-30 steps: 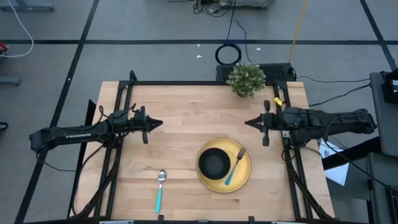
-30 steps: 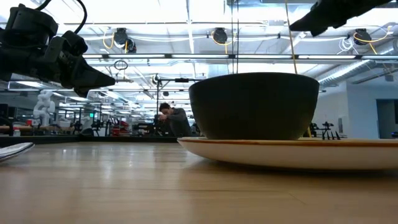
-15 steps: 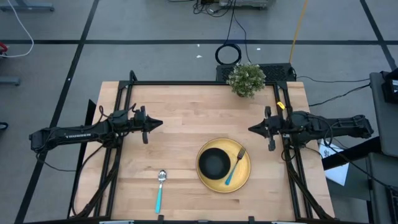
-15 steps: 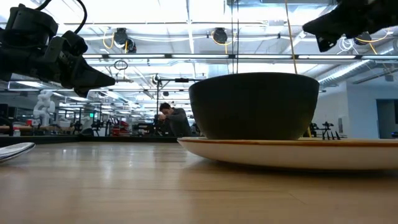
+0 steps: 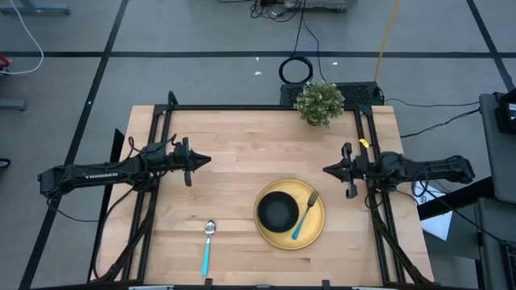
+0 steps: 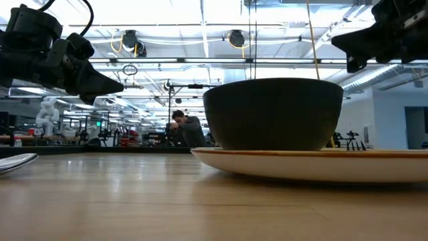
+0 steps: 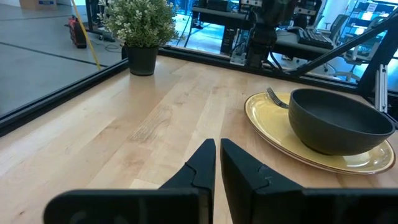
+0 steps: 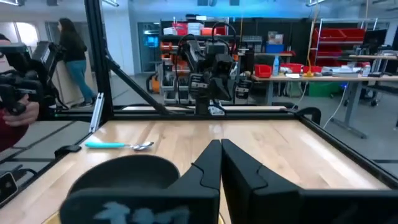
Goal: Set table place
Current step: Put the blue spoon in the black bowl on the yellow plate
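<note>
A round yellow plate (image 5: 313,229) lies on the wooden table (image 5: 234,137), near its front edge. A black bowl (image 5: 277,211) stands on the plate's left part. A fork with a turquoise handle (image 5: 305,216) lies on the plate's right part. A spoon with a turquoise handle (image 5: 207,246) lies on the table left of the plate. My left gripper (image 5: 206,162) hangs shut above the table's left part. My right gripper (image 5: 328,170) hangs shut above the table's right part, beyond the plate. Both are empty.
A small green potted plant (image 5: 319,104) stands at the table's far edge, right of centre. Black frame rails (image 5: 158,137) run along the table's sides and far edge. A person (image 6: 184,128) sits in the room beyond the table.
My right gripper has drawn back toward the table's right edge and a little toward the near edge, and has come down somewhat. It has stayed shut.
</note>
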`<control>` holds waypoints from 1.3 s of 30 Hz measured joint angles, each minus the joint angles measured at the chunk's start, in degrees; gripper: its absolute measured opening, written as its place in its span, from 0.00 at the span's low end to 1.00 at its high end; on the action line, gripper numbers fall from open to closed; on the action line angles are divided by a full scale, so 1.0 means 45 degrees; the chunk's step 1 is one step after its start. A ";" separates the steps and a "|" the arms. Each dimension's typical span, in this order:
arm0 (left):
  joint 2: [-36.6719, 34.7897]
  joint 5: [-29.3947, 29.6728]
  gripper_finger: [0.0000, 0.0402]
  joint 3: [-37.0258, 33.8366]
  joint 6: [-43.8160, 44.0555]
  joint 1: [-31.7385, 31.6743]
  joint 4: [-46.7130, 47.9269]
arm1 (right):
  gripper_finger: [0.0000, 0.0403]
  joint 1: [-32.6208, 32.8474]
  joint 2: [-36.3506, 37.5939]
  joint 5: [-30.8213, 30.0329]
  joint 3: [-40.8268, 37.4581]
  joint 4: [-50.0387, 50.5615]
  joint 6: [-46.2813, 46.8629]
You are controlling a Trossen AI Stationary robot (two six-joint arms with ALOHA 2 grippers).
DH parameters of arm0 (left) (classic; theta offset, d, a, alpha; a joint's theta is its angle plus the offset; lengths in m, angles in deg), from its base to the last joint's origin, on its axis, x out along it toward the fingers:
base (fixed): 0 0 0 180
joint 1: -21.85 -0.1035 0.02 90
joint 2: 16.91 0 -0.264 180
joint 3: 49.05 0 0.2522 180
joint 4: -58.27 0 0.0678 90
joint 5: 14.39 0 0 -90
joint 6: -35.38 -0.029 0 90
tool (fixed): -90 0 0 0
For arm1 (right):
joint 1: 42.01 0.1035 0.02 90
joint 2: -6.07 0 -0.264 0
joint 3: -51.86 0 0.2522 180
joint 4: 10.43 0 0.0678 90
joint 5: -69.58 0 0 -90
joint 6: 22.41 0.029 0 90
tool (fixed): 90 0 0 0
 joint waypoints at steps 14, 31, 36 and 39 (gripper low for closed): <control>0.0005 0.0005 0.07 0.0005 0.0000 -0.0005 0.0382 | 0.00 -0.0006 -0.0001 -0.0681 -0.1309 -0.0629 0.0631; 0.0005 0.0004 0.07 0.0005 0.0265 -0.0005 0.0214 | 0.00 -0.0010 0.0004 -0.0680 -0.1522 -0.0753 0.0675; 0.0005 -0.2330 0.07 0.0005 0.0647 0.0012 -0.1006 | 0.00 -0.0010 0.0004 -0.0680 -0.1531 -0.0749 0.0675; 0.0005 -0.3860 0.07 0.0010 0.1070 0.0351 -0.2237 | 0.00 -0.0010 0.0004 -0.0680 -0.1536 -0.0749 0.0675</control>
